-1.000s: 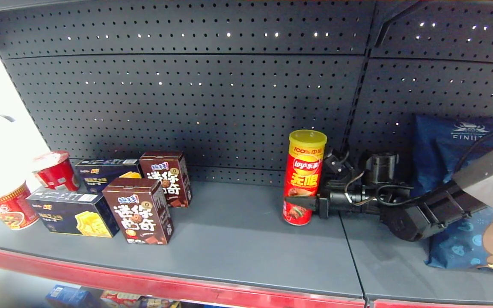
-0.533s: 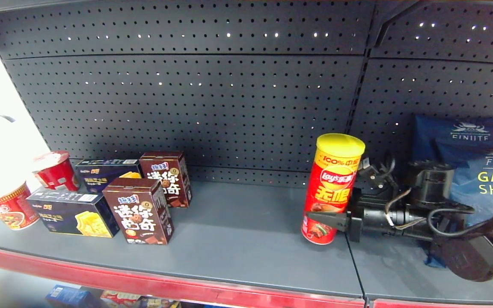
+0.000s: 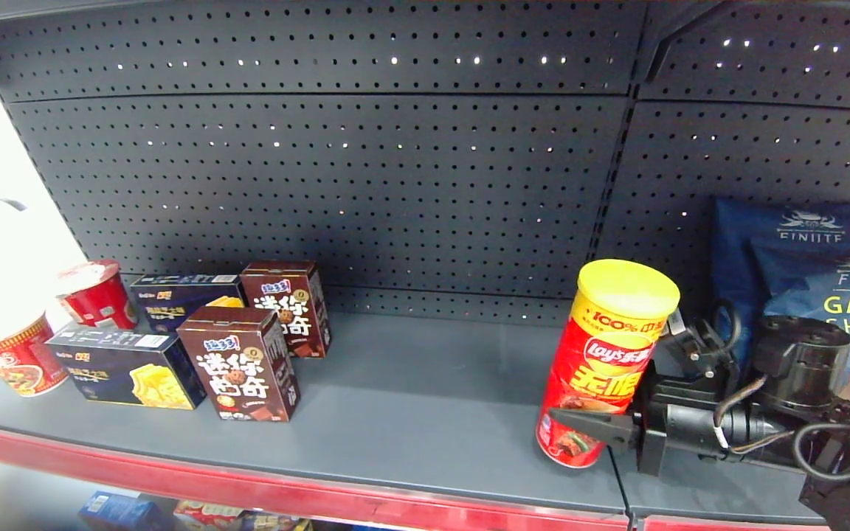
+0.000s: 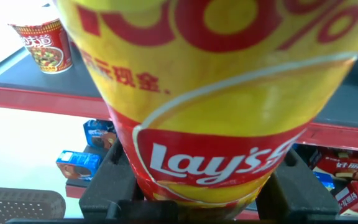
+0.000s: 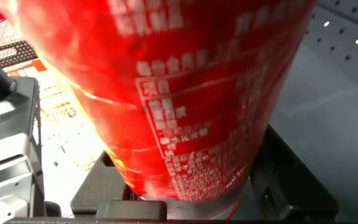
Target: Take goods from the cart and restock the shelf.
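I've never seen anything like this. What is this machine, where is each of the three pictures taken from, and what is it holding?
It is a robot with two arms, each ending in a pincer that grips like two fingers. The big picture comes from a camera on its head, looking at a store shelf. On it stand snack boxes and noodle cups to the left, and blue bags to the right. The right pincer holds a chips can, tilted, near the shelf's front edge; whether it touches the shelf I cannot tell. The other two pictures come from cameras on the wrists, so each looks along its own pincer. The right one sees that can close up. The left pincer holds a second can, with the shelf farther off behind it.
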You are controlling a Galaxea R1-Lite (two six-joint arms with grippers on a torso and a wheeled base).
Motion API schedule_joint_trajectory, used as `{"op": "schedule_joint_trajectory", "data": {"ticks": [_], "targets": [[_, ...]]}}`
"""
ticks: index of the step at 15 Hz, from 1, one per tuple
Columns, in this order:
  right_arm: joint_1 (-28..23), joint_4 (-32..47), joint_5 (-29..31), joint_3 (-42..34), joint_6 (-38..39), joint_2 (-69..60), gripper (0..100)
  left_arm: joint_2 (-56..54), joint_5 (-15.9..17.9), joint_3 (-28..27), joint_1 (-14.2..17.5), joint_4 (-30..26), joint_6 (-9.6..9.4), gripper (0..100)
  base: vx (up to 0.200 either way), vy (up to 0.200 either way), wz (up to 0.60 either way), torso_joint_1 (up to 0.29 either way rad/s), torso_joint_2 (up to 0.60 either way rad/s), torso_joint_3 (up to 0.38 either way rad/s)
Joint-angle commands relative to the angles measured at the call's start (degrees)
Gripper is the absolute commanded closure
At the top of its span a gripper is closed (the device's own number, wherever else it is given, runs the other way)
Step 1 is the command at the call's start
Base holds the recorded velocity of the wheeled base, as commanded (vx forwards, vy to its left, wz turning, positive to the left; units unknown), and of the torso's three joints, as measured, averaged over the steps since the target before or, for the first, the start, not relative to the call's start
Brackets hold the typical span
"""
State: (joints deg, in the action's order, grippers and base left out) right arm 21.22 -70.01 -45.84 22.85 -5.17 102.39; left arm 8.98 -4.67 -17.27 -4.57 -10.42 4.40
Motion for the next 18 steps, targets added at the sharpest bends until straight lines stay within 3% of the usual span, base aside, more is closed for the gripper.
{"op": "schedule_joint_trajectory", "data": {"ticks": [1, 16, 17, 18], "targets": [[0.22, -0.3, -0.04, -1.4, -0.02, 0.18, 100, 0.07, -0.08, 0.05, 0.0, -0.04, -0.01, 100, 0.0, 0.0, 0.0, 0.0, 0.0, 0.0], [0.75, -4.7, 0.13, -1.58, -1.42, 6.86, 100, 0.07, -0.08, 0.57, 0.0, -0.04, -0.01, 100, 0.0, 0.0, 0.0, 0.0, 0.0, 0.0], [0.75, -4.7, 0.13, -1.75, -1.42, 6.77, 0, -0.02, -0.08, 0.66, 0.0, -0.04, -0.01, 100, 0.0, 0.0, 0.0, 0.0, 0.0, 0.0], [0.75, -4.7, 0.22, -1.75, -1.34, 6.77, 0, -0.02, -0.08, 0.66, 0.0, -0.04, -0.01, 100, 0.0, 0.0, 0.0, 0.0, 0.0, 0.0]]}}
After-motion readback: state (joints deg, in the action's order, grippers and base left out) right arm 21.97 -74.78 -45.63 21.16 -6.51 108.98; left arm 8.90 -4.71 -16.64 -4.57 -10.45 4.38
